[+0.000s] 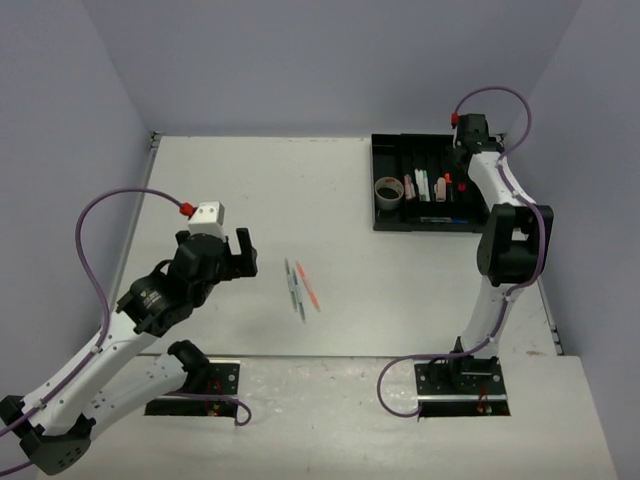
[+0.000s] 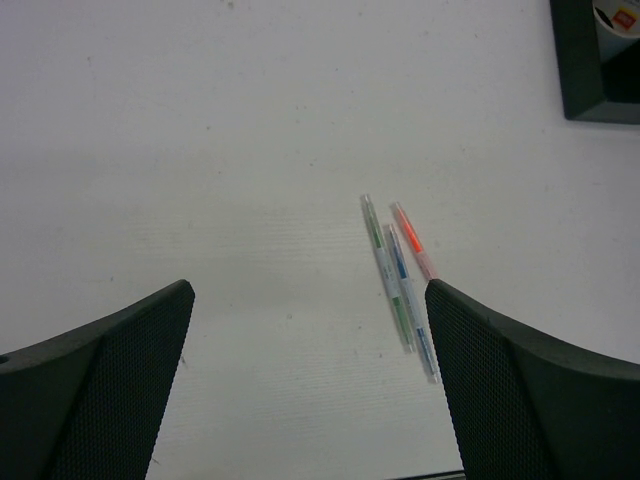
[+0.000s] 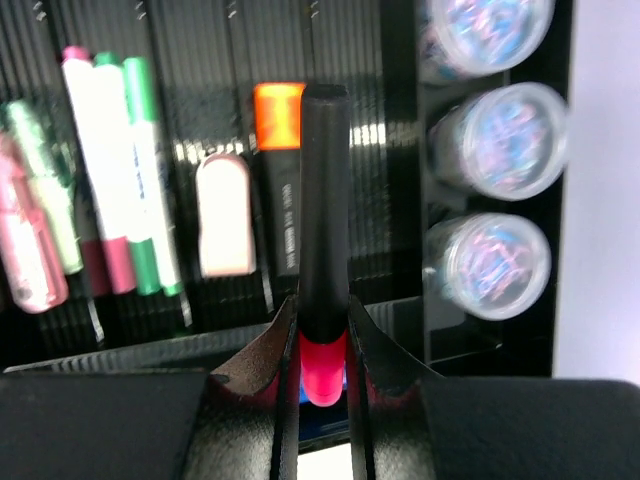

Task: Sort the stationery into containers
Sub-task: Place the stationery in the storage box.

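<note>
My right gripper [image 3: 324,352] is shut on the pink cap end of a black-bodied pink highlighter [image 3: 325,190] and holds it over the black compartment tray [image 3: 200,345]. In the top view this gripper [image 1: 463,140] is at the tray's [image 1: 376,216] far right. An orange highlighter [image 3: 279,180] lies in the tray below, and three bluish-lidded tubs [image 3: 492,142] fill its right compartment. Three thin pens [image 1: 300,287] lie together mid-table: green [image 2: 386,262], blue [image 2: 411,292] and orange-pink [image 2: 413,240]. My left gripper [image 1: 238,256] is open and empty, left of the pens [image 2: 310,390].
The tray also holds a tape roll [image 1: 388,189], white markers with green and pink caps [image 3: 112,170], a pale pink eraser-like piece [image 3: 224,215] and pink pens [image 3: 30,250]. The tray's corner shows in the left wrist view [image 2: 590,75]. Walls enclose the table.
</note>
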Available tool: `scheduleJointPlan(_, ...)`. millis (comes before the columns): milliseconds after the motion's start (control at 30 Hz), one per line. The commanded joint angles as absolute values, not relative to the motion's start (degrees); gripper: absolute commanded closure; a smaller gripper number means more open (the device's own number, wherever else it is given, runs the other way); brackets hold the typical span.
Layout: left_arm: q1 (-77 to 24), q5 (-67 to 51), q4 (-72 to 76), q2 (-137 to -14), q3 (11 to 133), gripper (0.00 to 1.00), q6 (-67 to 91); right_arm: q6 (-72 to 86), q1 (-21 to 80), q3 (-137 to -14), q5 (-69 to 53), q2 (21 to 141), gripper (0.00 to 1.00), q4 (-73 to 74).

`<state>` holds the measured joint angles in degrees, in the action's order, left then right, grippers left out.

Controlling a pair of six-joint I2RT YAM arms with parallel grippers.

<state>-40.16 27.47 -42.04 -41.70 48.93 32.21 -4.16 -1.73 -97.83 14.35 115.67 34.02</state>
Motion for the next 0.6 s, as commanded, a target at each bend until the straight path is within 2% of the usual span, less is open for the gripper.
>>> scheduleJointPlan(0, -40.08, 26.73, -38.83, -39.70, 48.64, 0.00, 30.18, -6.91, -2.78, -102.26, 15.98, 118.87, 0.98, 35.81)
scheduleJointPlan(433, -39.91, 27.07, -38.94, -39.03, 48.69, 0.00, 30.23, -6.50, -3.08, -104.41, 14.33, 123.65, 0.93, 36.21)
scheduleJointPlan(567, -39.90, 27.18, -38.94, -38.82, 48.69, 0.00, 30.32, -6.30, -3.08, -104.33, 14.53, 124.41, 0.88, 35.70)
